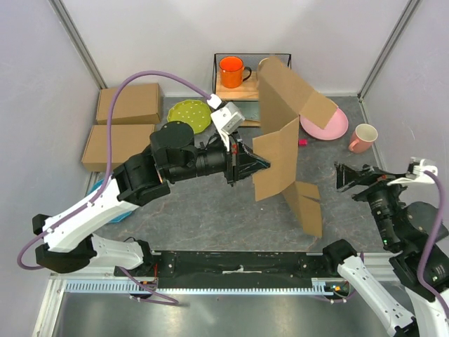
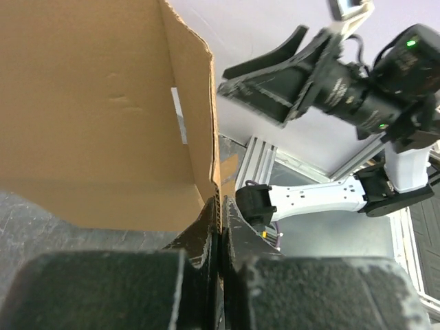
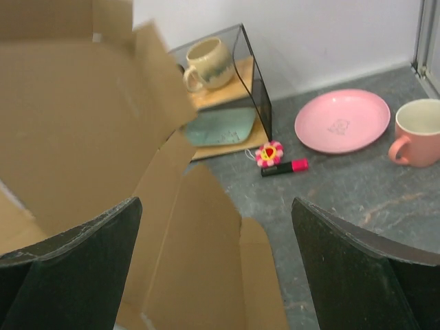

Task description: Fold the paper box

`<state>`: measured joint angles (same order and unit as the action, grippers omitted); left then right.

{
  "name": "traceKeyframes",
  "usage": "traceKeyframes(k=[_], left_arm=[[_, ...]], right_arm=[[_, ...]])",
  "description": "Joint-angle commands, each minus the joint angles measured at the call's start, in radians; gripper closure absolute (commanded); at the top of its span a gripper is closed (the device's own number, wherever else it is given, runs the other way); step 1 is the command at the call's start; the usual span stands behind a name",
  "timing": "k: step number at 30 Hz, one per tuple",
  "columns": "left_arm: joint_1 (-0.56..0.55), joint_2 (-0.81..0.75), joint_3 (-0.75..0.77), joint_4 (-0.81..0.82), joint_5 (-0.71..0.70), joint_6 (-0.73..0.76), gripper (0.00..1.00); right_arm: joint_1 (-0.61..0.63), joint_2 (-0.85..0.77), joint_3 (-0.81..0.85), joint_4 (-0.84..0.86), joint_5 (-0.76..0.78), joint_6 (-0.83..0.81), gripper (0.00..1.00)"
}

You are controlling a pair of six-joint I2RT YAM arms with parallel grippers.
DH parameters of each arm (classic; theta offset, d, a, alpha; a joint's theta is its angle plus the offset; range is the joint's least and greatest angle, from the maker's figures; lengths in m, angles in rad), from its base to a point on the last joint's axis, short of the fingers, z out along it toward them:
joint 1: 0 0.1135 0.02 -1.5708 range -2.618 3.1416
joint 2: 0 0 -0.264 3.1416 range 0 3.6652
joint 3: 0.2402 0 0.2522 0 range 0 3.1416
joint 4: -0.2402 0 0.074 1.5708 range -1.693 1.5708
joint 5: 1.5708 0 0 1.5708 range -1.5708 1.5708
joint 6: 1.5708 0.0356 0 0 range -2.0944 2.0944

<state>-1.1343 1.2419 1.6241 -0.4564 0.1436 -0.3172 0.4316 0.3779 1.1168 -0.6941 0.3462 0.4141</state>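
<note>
Brown paper box (image 1: 279, 158) between left fingers (image 2: 103, 289)

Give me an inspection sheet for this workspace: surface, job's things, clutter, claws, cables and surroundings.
Surface: grey mottled tabletop, nothing seen amiss.
Job's things: brown corrugated cardboard sheet, partly folded, held upright.
Clutter: two closed brown cardboard boxes, lime-green plate, orange mug in a black wire-framed rack, pink plate, pink mug, pink marker.
Claws: left claw shut on the sheet's edge; right claw open, apart from it.
Cables: purple cable arching over the left arm; second purple cable beside the right arm.
Surroundings: pale walls, aluminium posts.
</note>
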Motion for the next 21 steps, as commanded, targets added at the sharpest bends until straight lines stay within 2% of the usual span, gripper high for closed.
traceKeyframes(k=[1, 4, 8, 11, 16, 21], left_arm=[[0.001, -0.040, -0.033, 0.077, 0.038, 0.015, 0.98], [0.019, -0.161, -0.240, 0.128, -0.025, -0.012, 0.98], [0.105, -0.326, -0.536, 0.147, -0.096, -0.086, 0.98], [0.155, -0.397, -0.648, 0.111, -0.162, -0.135, 0.98], [0.229, -0.354, -0.678, 0.006, -0.294, -0.187, 0.93], [0.323, -0.233, -0.687, -0.016, -0.312, -0.207, 0.90]], right_arm=[[0.010, -0.020, -0.075, 0.001, -0.010, -0.002, 0.02], [0.009, -0.043, -0.138, -0.001, -0.032, 0.017, 0.02], [0.009, -0.040, -0.236, 0.018, -0.101, 0.046, 0.02], [0.007, -0.039, -0.311, 0.060, -0.145, 0.072, 0.02], [0.009, -0.005, -0.357, 0.122, -0.161, 0.078, 0.02], [0.009, 0.061, -0.426, 0.156, -0.189, 0.101, 0.02]])
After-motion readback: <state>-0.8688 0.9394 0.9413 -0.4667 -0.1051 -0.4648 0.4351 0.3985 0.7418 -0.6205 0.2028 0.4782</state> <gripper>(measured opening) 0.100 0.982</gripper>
